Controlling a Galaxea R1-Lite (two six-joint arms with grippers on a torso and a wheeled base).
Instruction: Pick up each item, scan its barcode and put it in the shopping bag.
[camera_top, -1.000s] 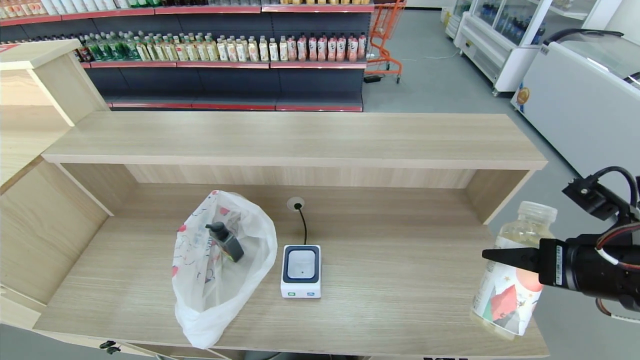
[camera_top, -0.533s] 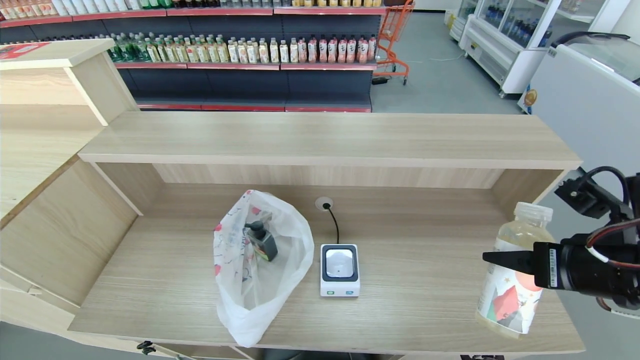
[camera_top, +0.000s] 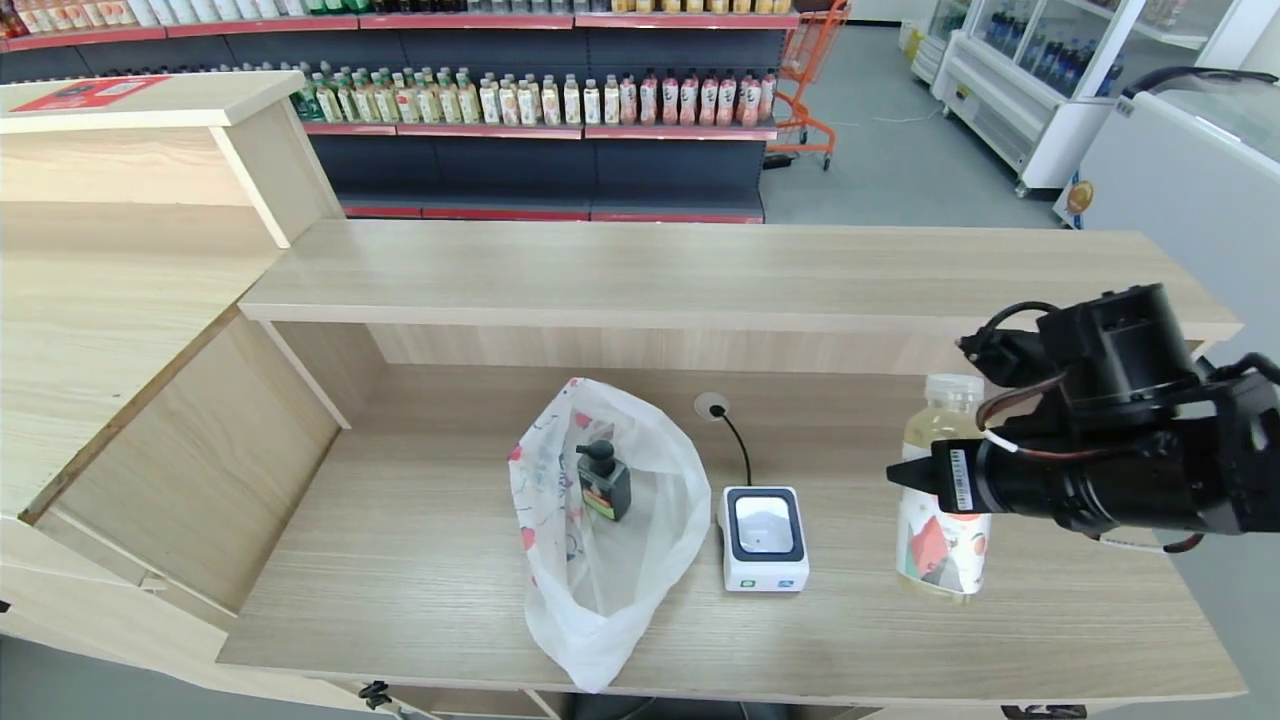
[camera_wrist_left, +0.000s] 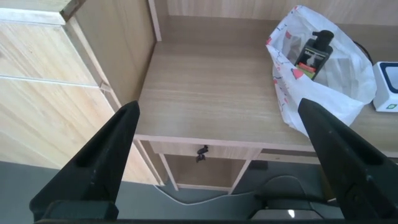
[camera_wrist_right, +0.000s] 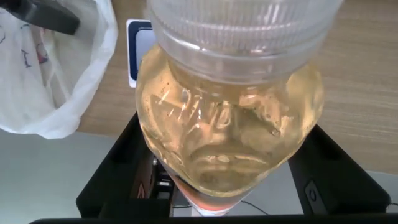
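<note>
- So far, one item is done — a black pump bottle (camera_top: 604, 487) stands inside the white plastic shopping bag (camera_top: 560, 570).
- Second item in hand: the right arm's fingers (camera_top: 905, 474) clamp a clear plastic bottle of pale yellow drink (camera_top: 940, 545), upright, just right of the white box scanner (camera_top: 764, 538).
- Left to do, I judge — scan its barcode, then bag it.
- Meanwhile the left arm's fingers (camera_wrist_left: 106, 168) spread wide, holding nothing, off the wooden counter (camera_wrist_left: 205, 93) at its near left edge.
</note>
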